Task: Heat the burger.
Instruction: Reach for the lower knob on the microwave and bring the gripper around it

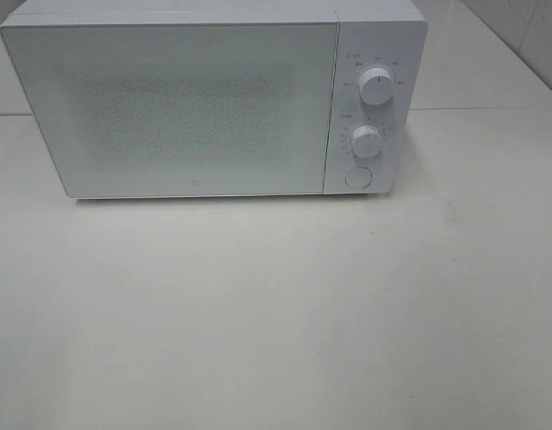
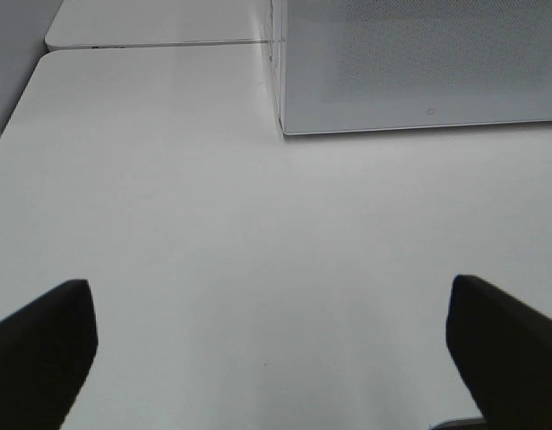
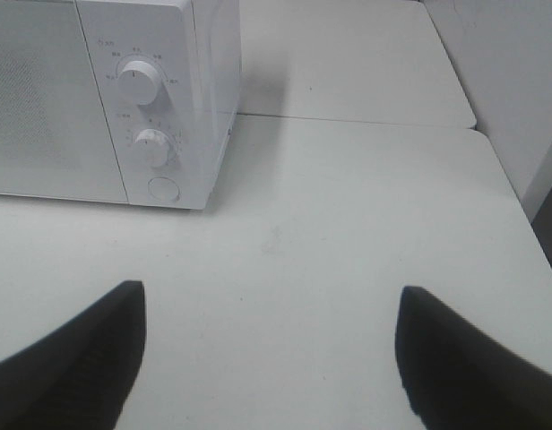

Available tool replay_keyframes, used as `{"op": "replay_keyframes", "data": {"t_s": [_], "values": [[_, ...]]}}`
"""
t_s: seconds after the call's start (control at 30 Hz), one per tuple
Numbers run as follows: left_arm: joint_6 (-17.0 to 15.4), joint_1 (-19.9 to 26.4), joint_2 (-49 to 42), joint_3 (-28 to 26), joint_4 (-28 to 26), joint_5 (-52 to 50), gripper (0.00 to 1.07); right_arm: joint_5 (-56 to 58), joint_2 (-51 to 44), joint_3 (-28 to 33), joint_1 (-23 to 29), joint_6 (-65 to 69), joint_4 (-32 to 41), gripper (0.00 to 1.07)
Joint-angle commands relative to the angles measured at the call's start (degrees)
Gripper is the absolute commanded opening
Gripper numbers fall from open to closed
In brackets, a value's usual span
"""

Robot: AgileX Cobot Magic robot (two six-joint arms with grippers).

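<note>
Microwave (image 1: 213,98), boxy white, speckled door (image 1: 124,134), round knobs (image 1: 376,86), smooth table (image 1: 276,313), left pincer (image 2: 269,296) and right pincer (image 3: 271,294) spread.

No legible text anywhere, microwave door (image 1: 168,107) carries a tiny square logo (image 1: 192,189) at six o'clock, unreadable, faint grey markings ring the upper dial (image 1: 375,87) and lower dial (image 1: 366,141) from nine round to three o'clock, too small to read

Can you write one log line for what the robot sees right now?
microwave door: shut | burger: not in view | left end effector: open, empty | right end effector: open, empty
</note>
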Motion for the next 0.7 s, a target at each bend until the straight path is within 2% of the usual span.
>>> {"op": "replay_keyframes", "data": {"t_s": [0.03,0.5,0.57,0.7], "values": [[-0.1,0.1,-1.3,0.1,-0.5,-0.6,0.98,-6.6,3.2,1.7,-0.4,0.0,0.2,0.75],[-0.1,0.1,-1.3,0.1,-0.5,-0.6,0.98,-26.1,10.7,7.2,-0.4,0.7,0.3,0.75],[-0.1,0.1,-1.3,0.1,-0.5,-0.6,0.98,-34.4,13.1,9.6,-0.4,0.7,0.3,0.75],[-0.1,0.1,-1.3,0.1,-0.5,-0.6,0.98,-42.6,15.3,12.1,-0.4,0.9,0.3,0.75]]}}
